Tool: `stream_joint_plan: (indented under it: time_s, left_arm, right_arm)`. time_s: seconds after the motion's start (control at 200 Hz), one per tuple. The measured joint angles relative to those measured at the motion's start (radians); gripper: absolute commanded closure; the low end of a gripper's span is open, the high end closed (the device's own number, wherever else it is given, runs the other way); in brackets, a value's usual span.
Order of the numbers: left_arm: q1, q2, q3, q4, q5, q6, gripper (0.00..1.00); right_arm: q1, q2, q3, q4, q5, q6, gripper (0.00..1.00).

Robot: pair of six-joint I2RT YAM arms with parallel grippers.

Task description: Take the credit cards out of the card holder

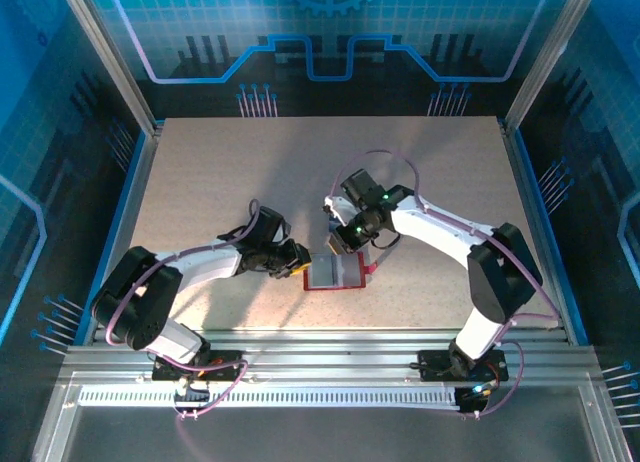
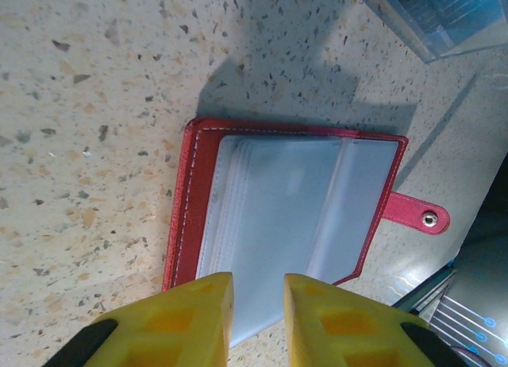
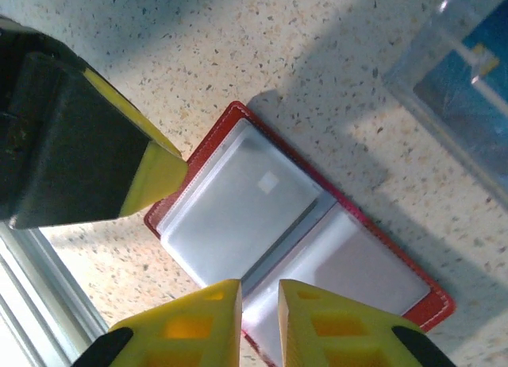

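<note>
The red card holder (image 1: 332,274) lies open and flat on the speckled table, its snap tab (image 2: 417,214) pointing right. Frosted sleeves cover its inside. The credit cards stay inside those sleeves; one shows faintly through the plastic with a small pale square (image 3: 267,182). My left gripper (image 1: 300,263) is at the holder's left edge, jaws a narrow gap apart over a sleeve's rim (image 2: 258,291), pinching nothing. My right gripper (image 1: 343,244) hovers over the far edge near the spine (image 3: 259,291), also slightly open. One left fingertip (image 3: 151,176) is at the middle of the holder's left edge.
A clear plastic box (image 2: 444,17) (image 3: 460,89) stands just beyond the holder. The aluminium rail (image 1: 320,342) runs along the near table edge. Blue panels wall in the sides and back.
</note>
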Motion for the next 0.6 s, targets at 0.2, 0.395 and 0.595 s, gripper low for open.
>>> stream_joint_plan:
  time_s: [0.2, 0.395, 0.595]
  left_arm:
    - [-0.010, 0.003, 0.000, -0.006, -0.002, 0.000, 0.86]
    - [-0.010, 0.013, 0.000, -0.008, -0.005, 0.000, 0.90]
    - [-0.010, 0.029, 0.000, -0.017, -0.016, 0.003, 0.92]
  right_arm:
    - [0.001, -0.039, -0.116, 0.140, -0.060, 0.220, 0.85]
    - [0.002, -0.045, -0.181, 0.239, -0.108, 0.384, 0.86]
    - [0.002, -0.035, -0.181, 0.281, -0.154, 0.469, 0.86]
